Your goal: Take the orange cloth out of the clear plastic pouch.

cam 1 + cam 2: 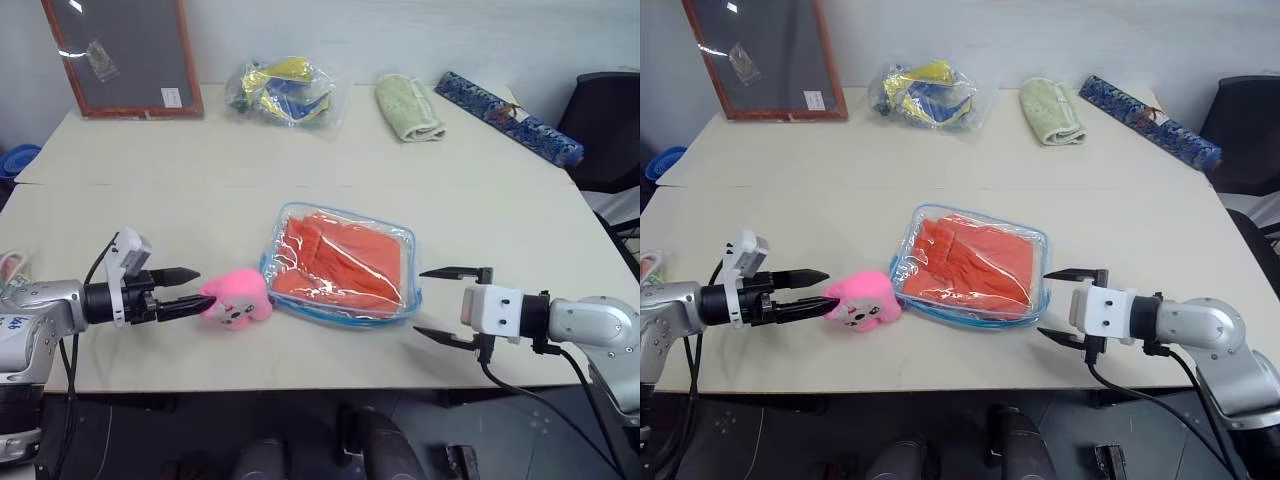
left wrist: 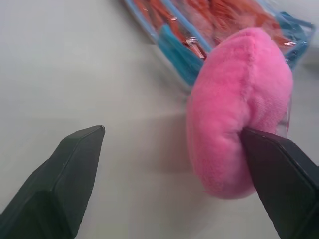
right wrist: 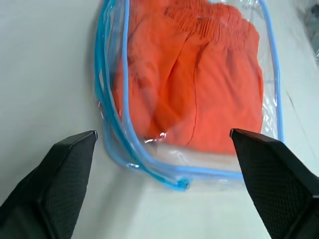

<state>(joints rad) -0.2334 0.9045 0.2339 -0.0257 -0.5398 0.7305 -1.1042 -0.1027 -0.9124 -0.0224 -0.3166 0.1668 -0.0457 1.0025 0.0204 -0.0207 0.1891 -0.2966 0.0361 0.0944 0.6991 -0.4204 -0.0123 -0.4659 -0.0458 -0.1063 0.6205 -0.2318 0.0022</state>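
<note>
The clear plastic pouch point(image 1: 338, 313) with blue zipper edging lies flat on the table near the front edge. The orange cloth point(image 1: 345, 262) is folded inside it and fills most of it. A pink plush charm point(image 1: 238, 297) rests at the pouch's left corner. My left gripper point(image 1: 197, 286) is open just left of the charm, and one fingertip point(image 2: 259, 144) touches the plush point(image 2: 239, 109). Just off the pouch's near right corner, my right gripper point(image 1: 420, 302) is open, pointing at the pouch's blue edge point(image 3: 124, 112) and the cloth point(image 3: 199, 84), with nothing between its fingers.
At the back of the table are a framed dark board point(image 1: 125, 55), a clear bag of yellow and blue items point(image 1: 280, 90), a pale green towel point(image 1: 408, 107) and a long blue patterned package point(image 1: 510, 118). A black chair point(image 1: 610, 125) stands at the right.
</note>
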